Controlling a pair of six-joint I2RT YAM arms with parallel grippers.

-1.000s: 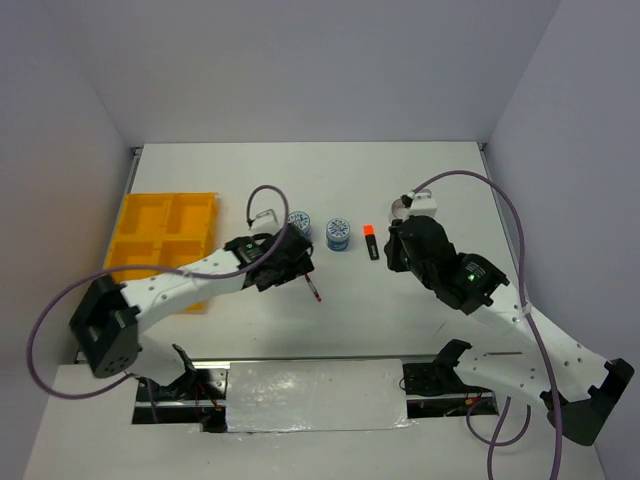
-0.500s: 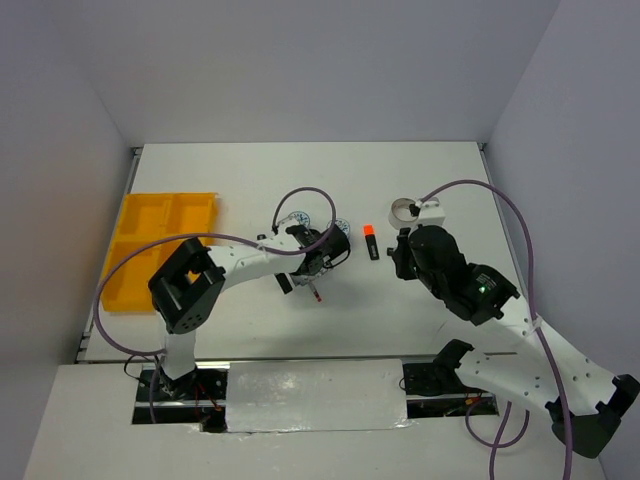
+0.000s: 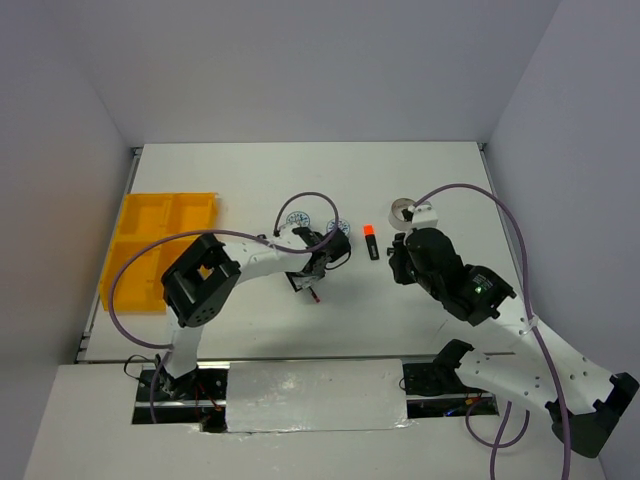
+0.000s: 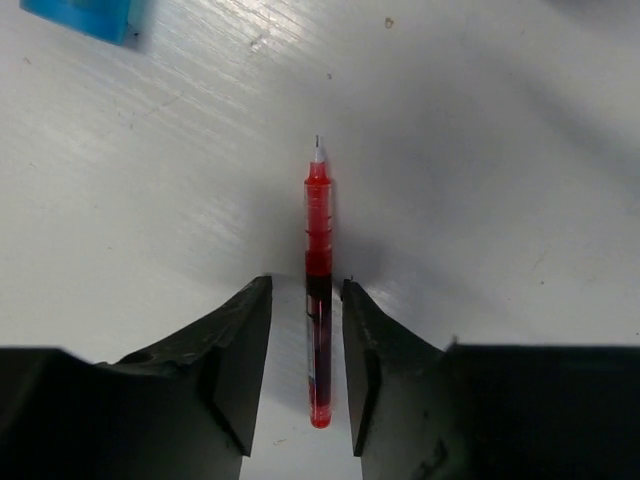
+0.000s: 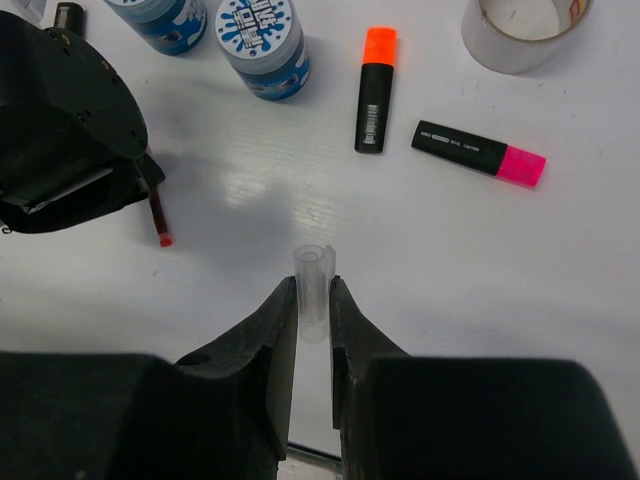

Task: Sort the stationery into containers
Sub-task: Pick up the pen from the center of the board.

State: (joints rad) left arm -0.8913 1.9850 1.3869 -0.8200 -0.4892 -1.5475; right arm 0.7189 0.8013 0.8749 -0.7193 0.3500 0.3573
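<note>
A thin red pen [image 4: 317, 220] lies flat on the white table, its tip pointing away. My left gripper [image 4: 305, 290] straddles its rear half, jaws narrowly apart with a slit of table on each side. From above, this gripper [image 3: 308, 280] sits just below two blue-white jars [image 3: 296, 219] [image 3: 340, 228]. My right gripper [image 5: 312, 285] is shut on a small clear pen cap [image 5: 312, 265], held above the table. Ahead of it lie an orange-ended highlighter [image 5: 374, 90], a pink-ended highlighter [image 5: 480, 152] and a tape ring [image 5: 524, 30]. The yellow-orange tray [image 3: 140, 215] is at the far left.
A blue item [image 4: 85, 15] shows at the top left corner of the left wrist view. The left arm folds back over the tray's right side. Grey walls enclose the table on three sides. The arm bases and cables fill the near edge.
The left gripper has moved onto the red pen and its jaws have narrowed around it. The left arm has folded in. The right arm has shifted slightly, still holding the cap.
</note>
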